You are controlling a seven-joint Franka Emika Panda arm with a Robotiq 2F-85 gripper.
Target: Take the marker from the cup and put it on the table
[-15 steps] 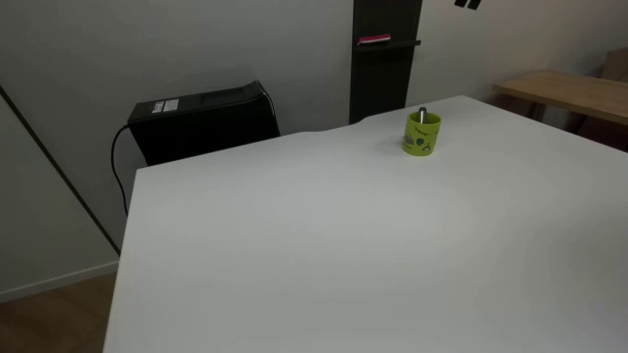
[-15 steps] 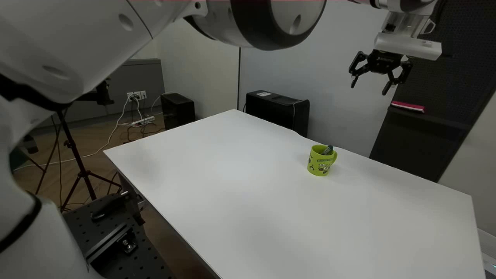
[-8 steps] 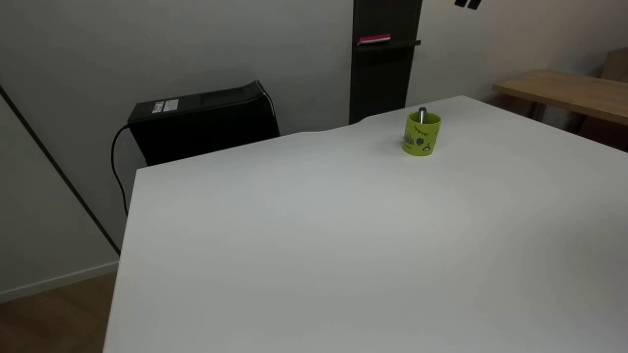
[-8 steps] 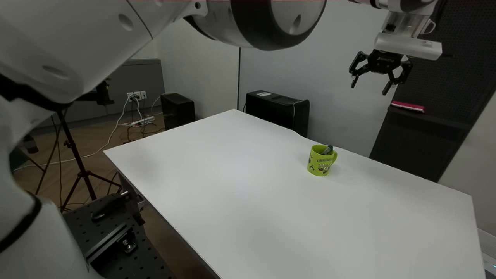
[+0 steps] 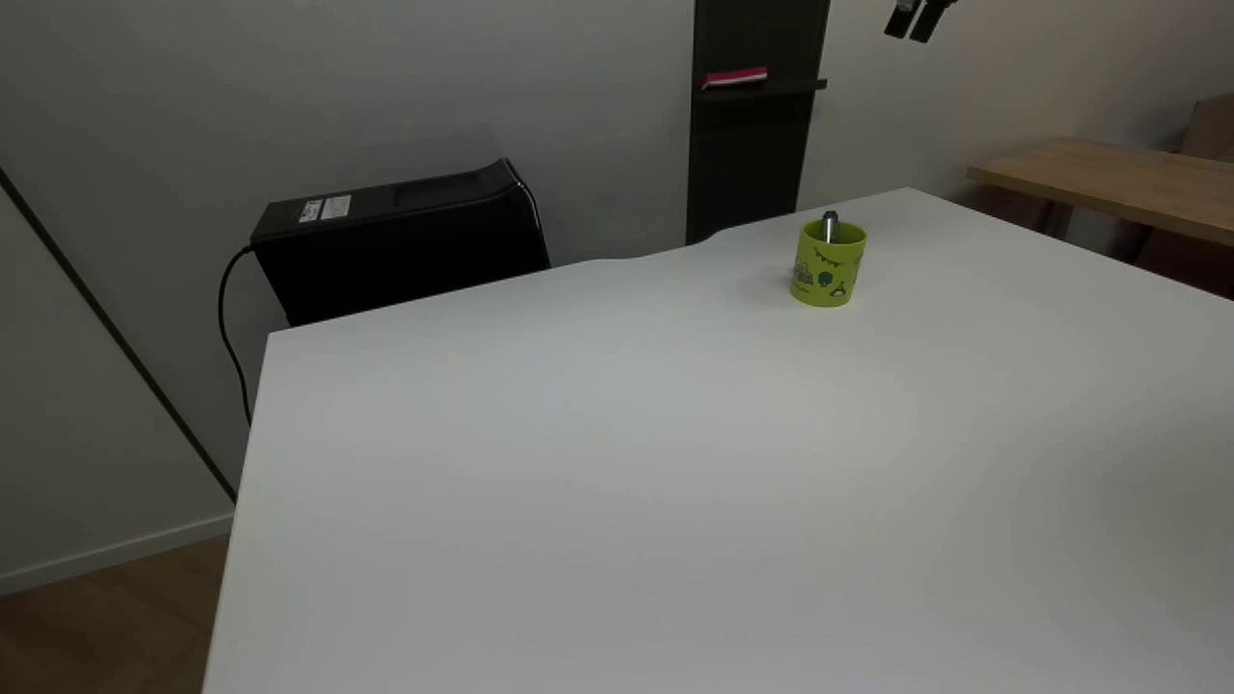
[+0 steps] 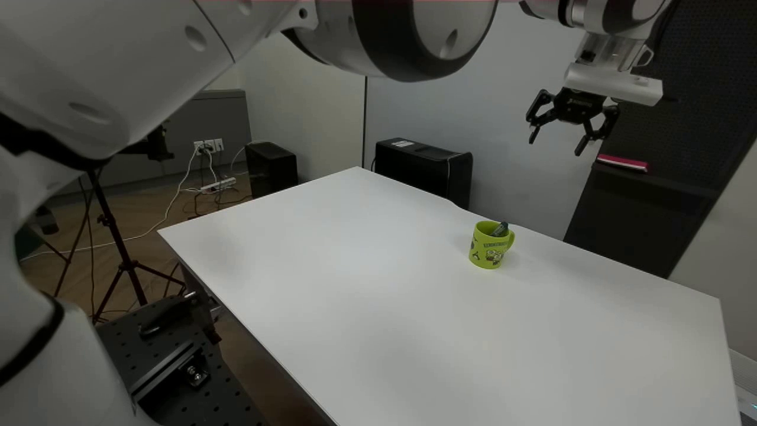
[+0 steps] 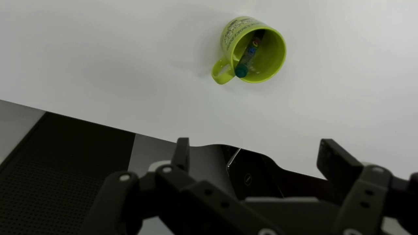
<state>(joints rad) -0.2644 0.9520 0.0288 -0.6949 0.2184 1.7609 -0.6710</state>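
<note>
The lime-green cup (image 6: 482, 255) stands upright on the white table (image 6: 355, 284), near its back edge; it also shows in an exterior view (image 5: 827, 284). The dark green marker (image 6: 501, 229) leans inside the cup, its end above the rim. In the wrist view the marker (image 7: 249, 56) lies slanted in the cup (image 7: 231, 34), its teal end at the rim on the handle side. My gripper (image 6: 556, 146) is open and empty, high above the table and apart from the cup. In the wrist view my gripper (image 7: 254, 143) has its fingers wide apart below the cup.
A black computer tower (image 6: 423, 168) stands behind the table's back edge. A dark panel (image 6: 644, 231) with a red item (image 6: 622, 163) on its shelf rises behind the table. A light-brown wooden table (image 5: 1109, 183) is at the right in an exterior view.
In the last half second my gripper has moved down and slightly toward the cup, still open. The cup and marker have not moved.
</note>
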